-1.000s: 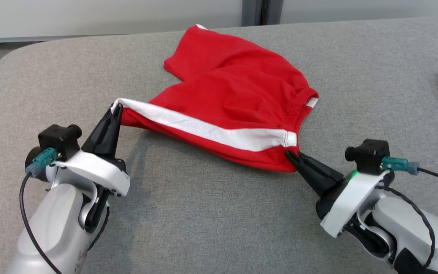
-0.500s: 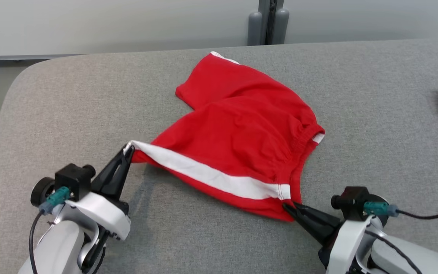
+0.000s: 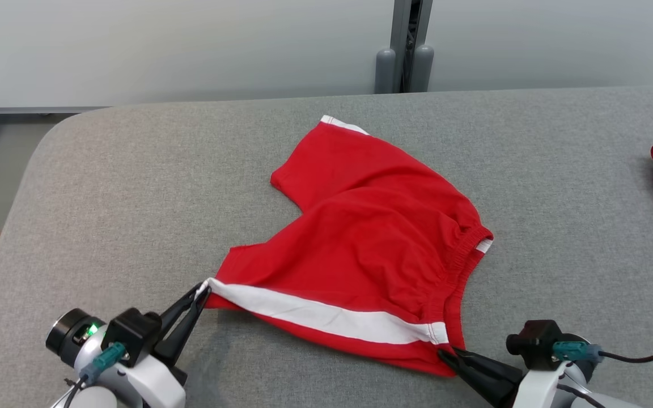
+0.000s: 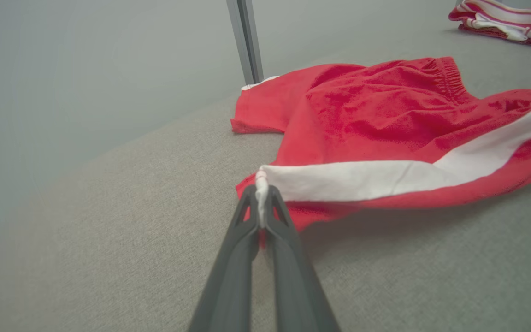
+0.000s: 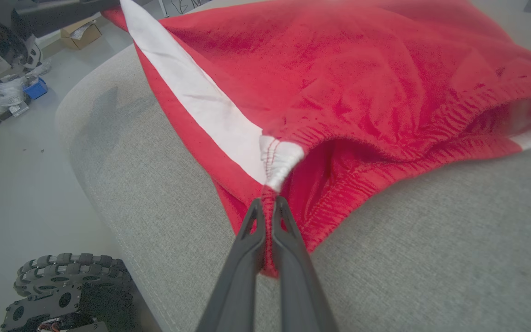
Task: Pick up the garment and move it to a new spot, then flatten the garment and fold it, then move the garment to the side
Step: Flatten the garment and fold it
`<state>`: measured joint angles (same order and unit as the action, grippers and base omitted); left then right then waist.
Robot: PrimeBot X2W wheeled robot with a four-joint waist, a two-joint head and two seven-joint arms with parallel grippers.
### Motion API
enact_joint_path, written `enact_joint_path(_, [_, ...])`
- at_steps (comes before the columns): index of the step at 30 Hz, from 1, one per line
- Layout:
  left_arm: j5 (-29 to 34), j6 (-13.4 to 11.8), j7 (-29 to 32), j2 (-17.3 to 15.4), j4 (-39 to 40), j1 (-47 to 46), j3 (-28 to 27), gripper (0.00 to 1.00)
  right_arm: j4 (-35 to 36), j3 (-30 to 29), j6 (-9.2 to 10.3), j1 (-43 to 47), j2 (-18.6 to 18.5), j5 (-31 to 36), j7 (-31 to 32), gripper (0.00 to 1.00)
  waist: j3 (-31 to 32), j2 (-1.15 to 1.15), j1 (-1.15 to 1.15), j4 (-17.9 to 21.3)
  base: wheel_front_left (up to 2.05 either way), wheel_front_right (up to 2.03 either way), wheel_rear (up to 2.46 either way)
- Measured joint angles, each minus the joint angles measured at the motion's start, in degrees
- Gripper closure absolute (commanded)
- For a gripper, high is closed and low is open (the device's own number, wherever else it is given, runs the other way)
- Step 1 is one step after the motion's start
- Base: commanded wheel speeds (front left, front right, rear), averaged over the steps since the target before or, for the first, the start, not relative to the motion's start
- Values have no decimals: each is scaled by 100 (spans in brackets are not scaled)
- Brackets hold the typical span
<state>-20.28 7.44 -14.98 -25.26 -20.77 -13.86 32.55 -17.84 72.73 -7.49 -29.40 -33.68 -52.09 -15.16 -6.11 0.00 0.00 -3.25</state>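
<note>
The left fingers [image 3: 186, 324] and right fingers [image 3: 474, 368] pinch the red shorts [image 3: 372, 249] tight, dragging them nearer. The cloth lies flatter now.

You're looking at red shorts [image 3: 372, 249] with a white side stripe [image 3: 326, 320] and an elastic waistband [image 3: 462, 255]. They lie rumpled on the grey fabric table [image 3: 134, 198], waistband toward the right and one leg reaching the far side. The striped near edge is raised and stretched taut.
</note>
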Motion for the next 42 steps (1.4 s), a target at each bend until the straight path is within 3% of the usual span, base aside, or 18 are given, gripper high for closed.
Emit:
enact_joint_path(6, [471, 0, 0, -274, 180, 203, 292, 100, 82, -253, 0, 273, -63, -386, 1, 100, 93, 0, 0, -25, 0, 0, 0])
enact_joint_path(12, [1139, 0, 0, -676, 226, 176, 1087, 100, 190, -181, 0, 446, -98, -789, 1, 100, 122, 0, 0, -25, 0, 0, 0])
enact_joint_path(17, [1481, 0, 0, -839, 54, 73, 1379, 100, 207, -113, 0, 478, -116, -1147, 0, 100, 119, 0, 0, -10, 0, 0, 0])
enact_joint_path(22, [1588, -148, 0, -800, -241, 24, 1266, 100, 347, 20, 0, 468, -204, -1507, 0, 100, 108, 0, 0, 5, 0, 0, 0])
enact_joint_path(30, [1686, -162, 0, -703, -370, -60, 1251, 100, 816, 62, 0, 465, -437, -2026, 172, 100, 120, 0, 0, -16, 0, 0, 0])
enact_joint_path(42, [1551, -169, 0, -681, -215, -6, 1007, 100, 991, 65, 0, 526, -472, -2147, 383, 100, 164, 0, 0, -12, 0, 0, 0])
